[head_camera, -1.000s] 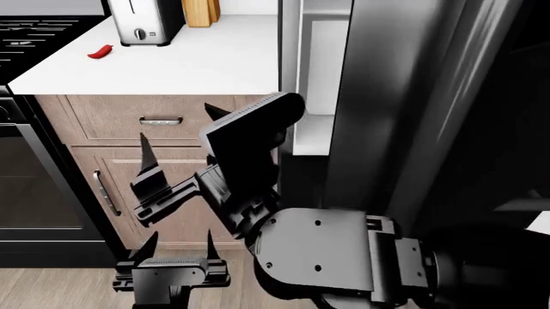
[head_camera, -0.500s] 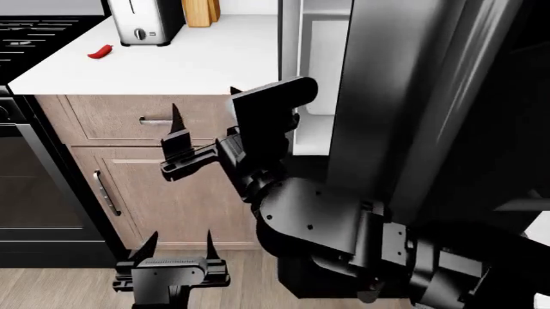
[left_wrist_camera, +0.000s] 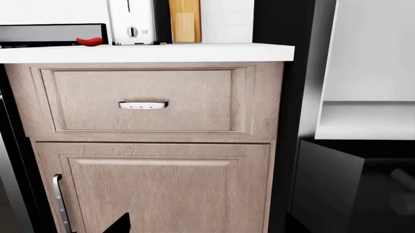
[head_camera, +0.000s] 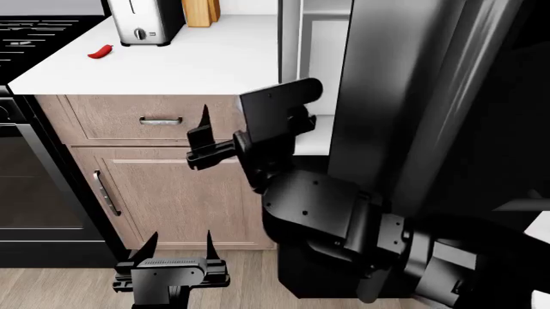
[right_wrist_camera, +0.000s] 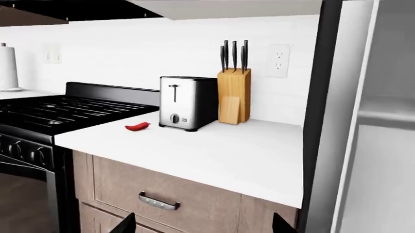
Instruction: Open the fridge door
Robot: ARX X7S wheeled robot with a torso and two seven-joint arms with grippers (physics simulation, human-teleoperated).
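The fridge door (head_camera: 404, 96) is a tall glossy dark panel at the right of the head view. It stands swung open, with the white fridge interior (head_camera: 320, 58) showing between it and the counter. My right gripper (head_camera: 206, 135) is open and empty. It hangs in front of the wood drawer, left of the door and apart from it. In the right wrist view the right gripper (right_wrist_camera: 202, 225) faces the counter, with the fridge's dark edge (right_wrist_camera: 322, 97) beside it. My left gripper (head_camera: 176, 248) is open low before the cabinet; in its own view the left gripper (left_wrist_camera: 204, 225) holds nothing.
A white counter (head_camera: 198, 64) carries a toaster (head_camera: 142, 19), a knife block (head_camera: 200, 11) and a red chili (head_camera: 100, 51). Below are a wood drawer (head_camera: 112, 119) and a cabinet door (head_camera: 163, 199). A black stove with its oven (head_camera: 26, 193) stands at the left.
My right arm has moved down and right toward the fridge, carrying its open gripper away from the head camera. The left gripper has not moved.
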